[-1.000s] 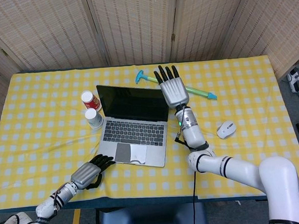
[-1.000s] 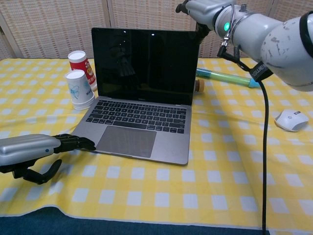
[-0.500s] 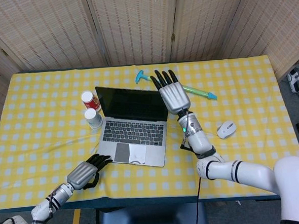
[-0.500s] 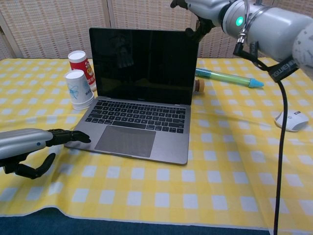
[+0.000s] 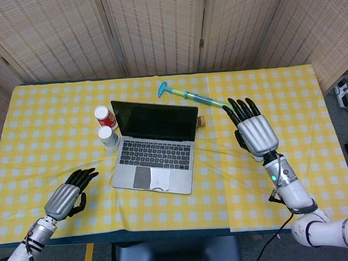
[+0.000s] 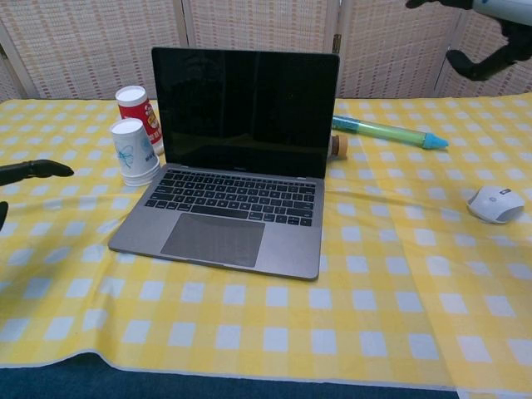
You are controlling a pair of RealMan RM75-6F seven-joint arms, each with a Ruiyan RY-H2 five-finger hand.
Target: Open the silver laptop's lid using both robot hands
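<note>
The silver laptop point(image 5: 156, 142) is standing open at frame centre; the left hand point(image 5: 66, 198) and right hand point(image 5: 255, 131) are hovering released, fingers spread, either side.

The laptop point(image 5: 155, 146) sits at mid-frame in the head view, lid raised toward the top of the frame. Two cups lie just beside its left edge: one cup point(image 5: 109, 137) nearer the keyboard, the other cup point(image 5: 106, 117) above it. A long toy tool point(image 5: 203, 100) lies upper right of the laptop. The left hand point(image 5: 66, 195) is at lower left, the right hand point(image 5: 255, 131) at right, both apart from the laptop. A mouse point(image 6: 495, 203) appears at the chest view's right; in the head view it is probably hidden by the right hand.
</note>
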